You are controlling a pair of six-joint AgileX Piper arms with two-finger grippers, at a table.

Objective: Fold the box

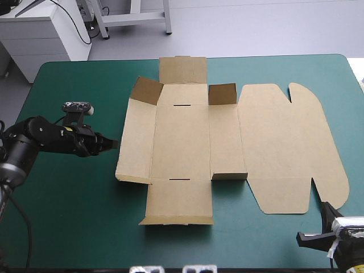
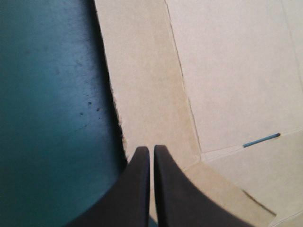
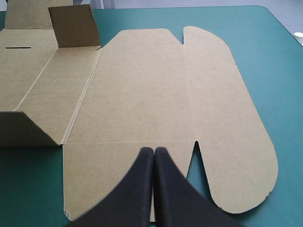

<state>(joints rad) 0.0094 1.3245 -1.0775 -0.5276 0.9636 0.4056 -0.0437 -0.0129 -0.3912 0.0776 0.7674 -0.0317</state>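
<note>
The brown box (image 1: 182,142) lies as an opened sheet in the middle of the table, with its rounded lid (image 1: 284,148) flat toward the right. Small corner flaps (image 1: 147,91) (image 1: 222,94) stand up at the far side, and another flap (image 1: 229,176) is raised at the near side. My left gripper (image 1: 115,143) is shut, its tip at the sheet's left edge. In the left wrist view that gripper (image 2: 151,150) points over the left side panel (image 2: 147,85). My right gripper (image 1: 322,209) is shut by the lid's near right corner, its tip (image 3: 154,151) over the lid (image 3: 156,85).
The teal-green cover (image 1: 74,216) shows on every side of the sheet, widest at the near left. The table's right edge (image 1: 357,85) runs close behind the lid. A slit (image 2: 261,140) marks the base panel ahead of the left gripper.
</note>
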